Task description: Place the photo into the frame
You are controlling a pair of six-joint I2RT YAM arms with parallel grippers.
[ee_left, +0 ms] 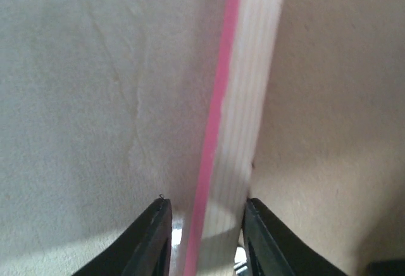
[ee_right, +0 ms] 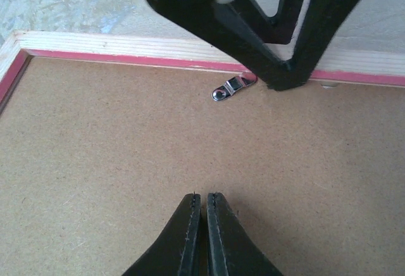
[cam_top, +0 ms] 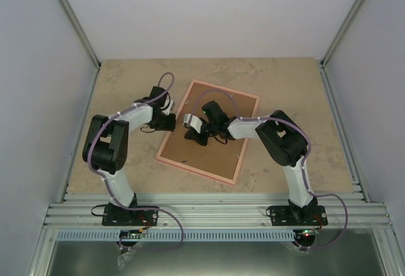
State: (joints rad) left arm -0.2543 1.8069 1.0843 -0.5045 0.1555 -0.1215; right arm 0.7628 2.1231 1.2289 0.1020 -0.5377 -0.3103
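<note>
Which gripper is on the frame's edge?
The left gripper: its fingers straddle a rail of the pink frame. The right gripper is shut, over the brown backing board instead.

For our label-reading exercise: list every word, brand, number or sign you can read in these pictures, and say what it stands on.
None: no word, number or sign can be read in any view.
The frame, backing board, clip and table show no print.
</note>
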